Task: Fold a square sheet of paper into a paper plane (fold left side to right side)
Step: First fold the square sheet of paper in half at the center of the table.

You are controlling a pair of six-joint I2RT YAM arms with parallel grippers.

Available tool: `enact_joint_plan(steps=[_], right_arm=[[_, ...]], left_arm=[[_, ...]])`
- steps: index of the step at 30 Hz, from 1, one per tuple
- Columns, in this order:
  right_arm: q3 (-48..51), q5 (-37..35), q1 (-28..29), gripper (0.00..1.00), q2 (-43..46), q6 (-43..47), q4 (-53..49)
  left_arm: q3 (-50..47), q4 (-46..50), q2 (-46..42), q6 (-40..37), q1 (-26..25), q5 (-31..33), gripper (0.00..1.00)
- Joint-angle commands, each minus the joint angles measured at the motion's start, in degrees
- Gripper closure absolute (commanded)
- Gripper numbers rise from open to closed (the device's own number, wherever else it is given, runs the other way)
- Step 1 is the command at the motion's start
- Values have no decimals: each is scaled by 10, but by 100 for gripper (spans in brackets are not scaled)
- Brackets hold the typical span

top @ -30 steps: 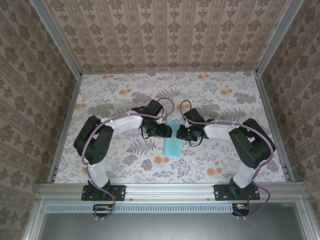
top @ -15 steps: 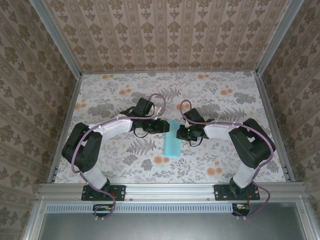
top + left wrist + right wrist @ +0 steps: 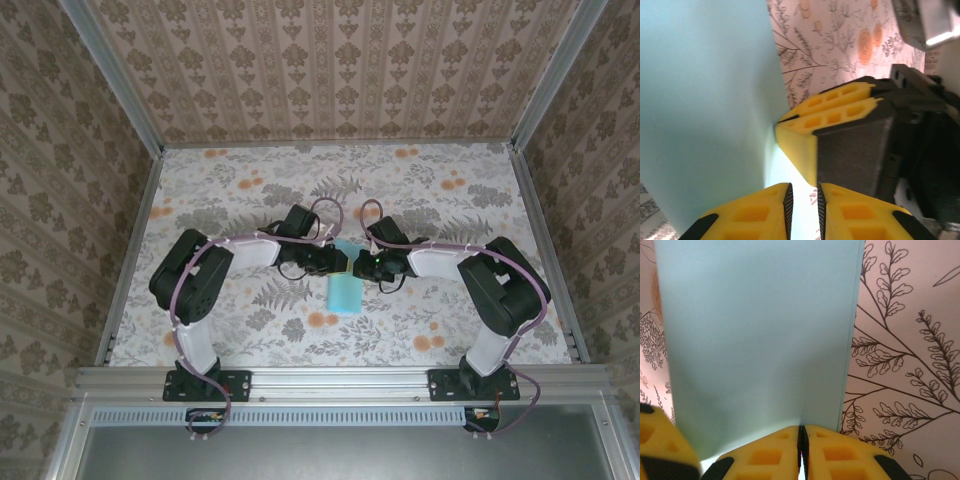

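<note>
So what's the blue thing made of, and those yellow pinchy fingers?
The blue sheet looks like thin matte paper: it curves softly and shows no shine. The yellow fingers look like hard matte plastic, perhaps printed, with hollow pockets moulded into them.

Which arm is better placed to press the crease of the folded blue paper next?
Left, probably. The right tool is shut on the folded sheet of paper at its edge, anchoring it; the left tool, jaws a slit apart, sits over the sheet beside it.
</note>
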State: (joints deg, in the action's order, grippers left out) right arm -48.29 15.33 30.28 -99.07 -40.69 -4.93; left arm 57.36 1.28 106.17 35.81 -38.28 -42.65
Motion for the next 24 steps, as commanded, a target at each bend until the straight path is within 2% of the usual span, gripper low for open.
enact_joint_plan(steps=[1,10,24], right_arm=[[10,-28,7,87,-21,7,-86],[6,-34,6,87,-23,15,-101],[0,-38,6,88,-31,18,-114]], left_arm=[[-6,19,7,-17,-1,17,77],[-23,47,15,-34,6,53,78],[-71,57,-11,-50,32,54,79]])
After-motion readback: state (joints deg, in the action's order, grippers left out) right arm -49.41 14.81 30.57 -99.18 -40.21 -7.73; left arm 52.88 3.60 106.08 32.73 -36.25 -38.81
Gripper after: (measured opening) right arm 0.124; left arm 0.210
